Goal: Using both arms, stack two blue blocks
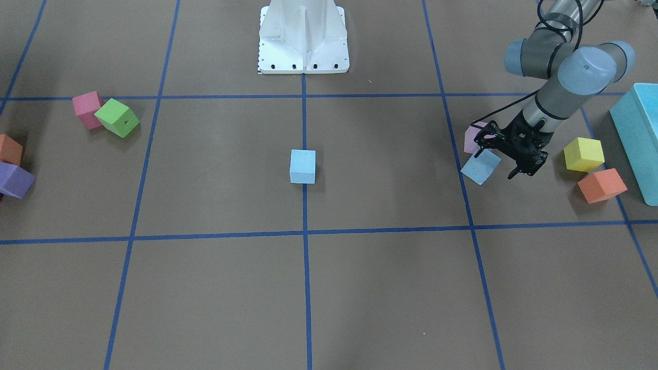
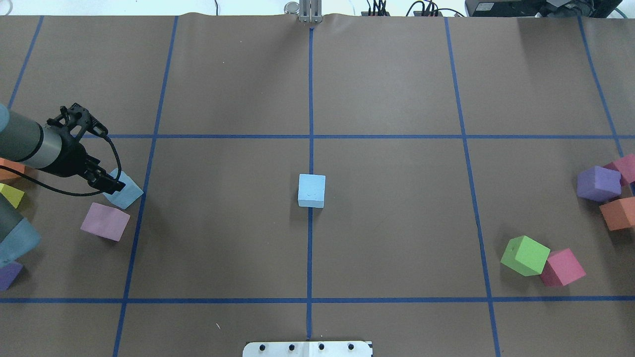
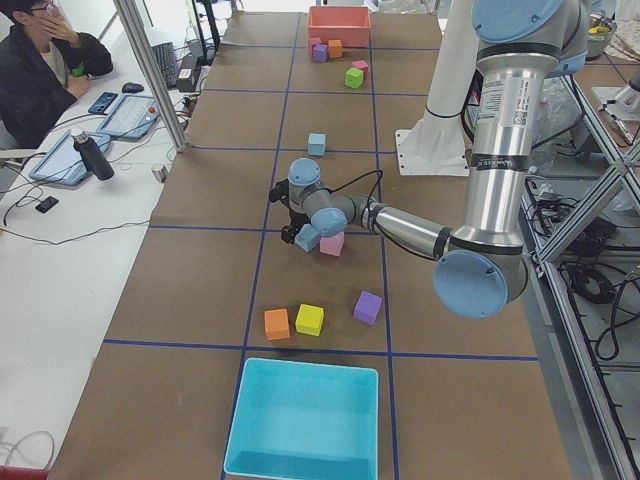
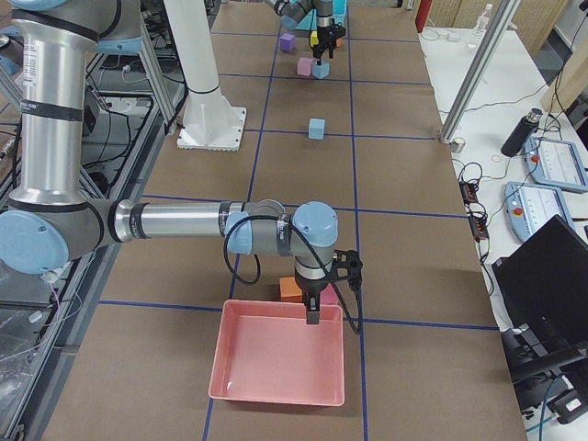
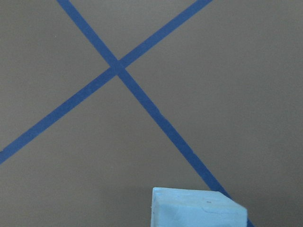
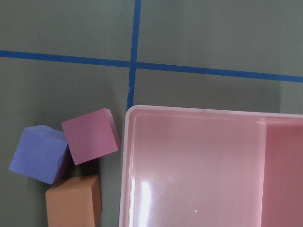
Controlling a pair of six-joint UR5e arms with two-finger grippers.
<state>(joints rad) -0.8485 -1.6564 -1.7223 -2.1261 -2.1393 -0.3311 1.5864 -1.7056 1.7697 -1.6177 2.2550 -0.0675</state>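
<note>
Left gripper (image 2: 109,184) sat at the blue block (image 2: 127,191) beside the lilac cube (image 2: 105,221), fingers' hold unclear; a centred grasp seemed wise.

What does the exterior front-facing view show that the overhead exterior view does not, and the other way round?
Only front-facing: the large turquoise box at its right edge, and the white pedestal nearly whole.
Only overhead: a purple cube at its lower left edge, and cables beyond the table's far edge.
Both: the central blue block, the left arm's fingers at the second blue block, and the green cube beside a pink cube.
</note>
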